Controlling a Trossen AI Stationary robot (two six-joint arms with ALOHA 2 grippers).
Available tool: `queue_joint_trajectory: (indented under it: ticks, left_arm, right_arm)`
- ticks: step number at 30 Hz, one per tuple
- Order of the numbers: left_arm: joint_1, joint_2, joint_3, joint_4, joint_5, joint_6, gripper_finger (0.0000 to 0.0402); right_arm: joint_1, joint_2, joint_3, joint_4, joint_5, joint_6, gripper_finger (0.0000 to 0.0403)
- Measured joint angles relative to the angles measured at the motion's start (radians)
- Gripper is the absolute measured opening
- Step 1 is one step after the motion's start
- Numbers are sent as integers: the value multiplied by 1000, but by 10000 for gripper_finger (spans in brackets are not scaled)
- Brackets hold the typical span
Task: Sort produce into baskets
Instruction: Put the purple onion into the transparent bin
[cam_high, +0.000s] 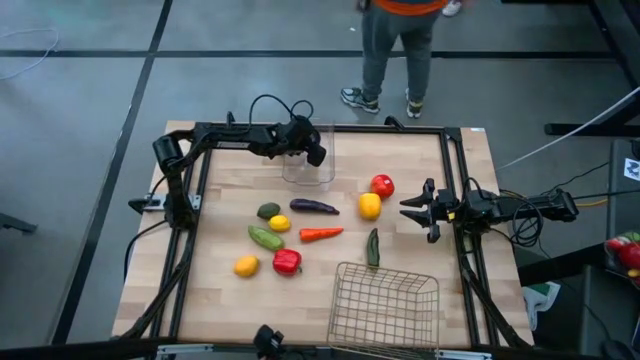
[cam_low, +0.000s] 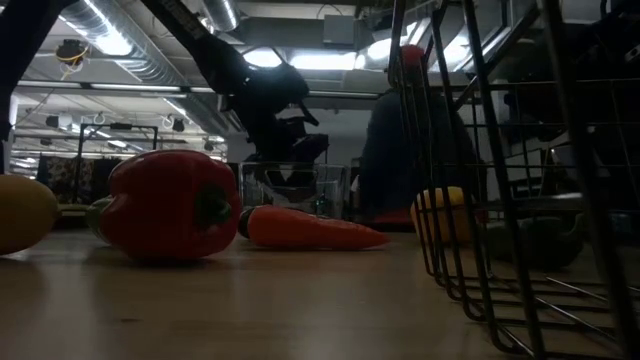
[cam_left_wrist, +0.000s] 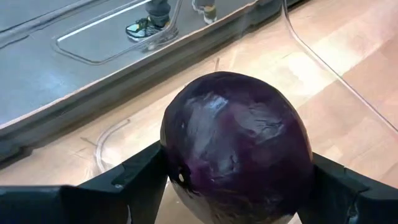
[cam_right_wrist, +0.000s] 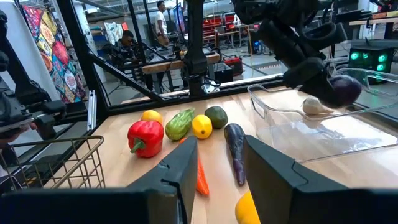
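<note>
Your left gripper (cam_high: 300, 140) hangs over the clear bin (cam_high: 322, 172) at the table's far edge, jaws clamped on a round purple piece (cam_left_wrist: 239, 146); the left wrist view shows both fingers pressed against its sides. A white piece (cam_right_wrist: 318, 107) lies inside the bin below it.

On the table, left to right: an orange-yellow fruit (cam_high: 246, 265); a long green piece (cam_high: 265, 237); a dark green round piece (cam_high: 268, 211) touching a lemon (cam_high: 280, 223); a red pepper (cam_high: 287, 262); an eggplant (cam_high: 314, 207) just beside the bin's near wall; a carrot (cam_high: 321, 234); a yellow pepper (cam_high: 370, 205); a dark green pod (cam_high: 372, 247); a red tomato (cam_high: 382, 185).

The wire basket (cam_high: 385, 310) stands at the near right corner, with nothing visible in it. The pod lies just off its far rim.

Your right gripper (cam_high: 420, 210) waits at the right side, near the yellow pepper and the tomato, fingers partly open on nothing.

A person (cam_high: 398, 45) stands on the floor beyond the far edge, behind the bin.
</note>
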Motion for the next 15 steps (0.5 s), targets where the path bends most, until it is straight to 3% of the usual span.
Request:
queue_joint_trajectory:
  ticks: [15]
  left_arm:
    - [-3, 0, 0, -3, 0, -28, 282]
  right_arm:
    - [0, 0, 0, 0, 0, 0, 127]
